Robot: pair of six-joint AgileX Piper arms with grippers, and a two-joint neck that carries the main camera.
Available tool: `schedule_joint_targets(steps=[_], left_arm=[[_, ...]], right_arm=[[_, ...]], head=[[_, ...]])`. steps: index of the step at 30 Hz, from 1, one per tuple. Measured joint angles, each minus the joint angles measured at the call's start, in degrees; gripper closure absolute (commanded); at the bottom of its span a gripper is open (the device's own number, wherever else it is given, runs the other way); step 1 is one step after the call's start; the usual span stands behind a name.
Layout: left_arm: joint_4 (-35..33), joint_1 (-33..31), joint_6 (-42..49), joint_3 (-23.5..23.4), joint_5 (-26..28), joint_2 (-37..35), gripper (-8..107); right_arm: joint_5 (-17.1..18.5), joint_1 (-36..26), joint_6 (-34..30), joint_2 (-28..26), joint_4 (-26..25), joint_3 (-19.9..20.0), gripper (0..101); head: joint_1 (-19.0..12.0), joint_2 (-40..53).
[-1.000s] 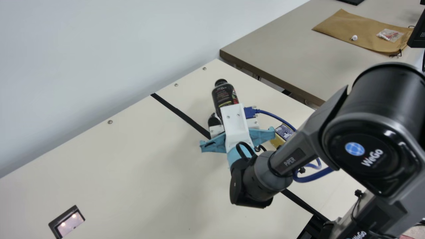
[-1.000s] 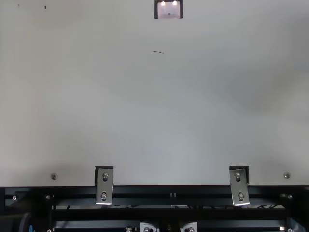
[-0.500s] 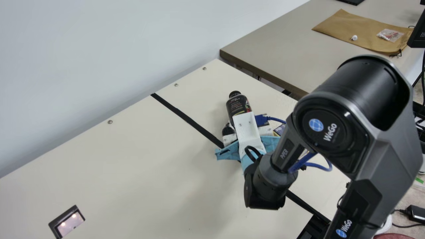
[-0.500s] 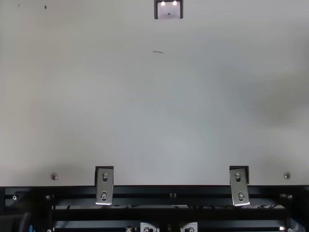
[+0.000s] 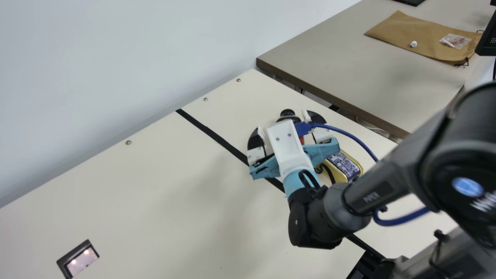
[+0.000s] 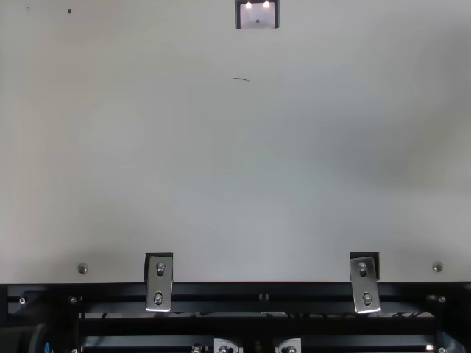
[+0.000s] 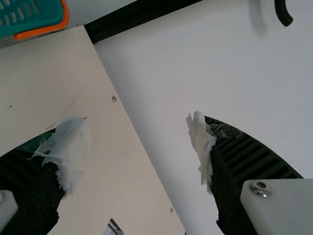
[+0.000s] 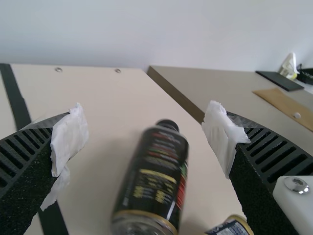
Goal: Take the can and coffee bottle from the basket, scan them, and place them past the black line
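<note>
Right gripper wide apart, coffee bottle past the black line

On the far side of the black line from the lit panel, the right gripper has its ribbed fingers spread, white wrapping on their tips. The right wrist view shows the dark coffee bottle between them, cap pointing away, with cream tabletop visible either side, so nothing is clamped. Whether the bottle stands or leans, I cannot tell. The yellow can, with its dark blue label, is past the black line too, near the bottle. A blue cable runs from the right gripper back along the arm on that same side of the line.

Left gripper is apart as well, gap between its wrapped tips, holding nothing. Its wrist view has a corner of the teal basket with an orange rim; where that sits from the black line I cannot tell. Beyond the black line and the tabletop's edge, a brown envelope lies on a grey-brown table
</note>
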Motion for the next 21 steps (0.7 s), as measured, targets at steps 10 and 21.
schedule_joint_targets(steps=[10,21], left_arm=[[0.00,0.00,0.00,0.00,0.00,0.00,9],[0.00,0.00,0.00,0.00,0.00,0.00,9]], right_arm=[[15.65,10.35,-20.08,-14.30,11.50,-10.81,0],[40.23,7.16,-44.32,-15.09,32.02,-25.93,0]], head=[[0.00,0.00],[0.29,0.29]])
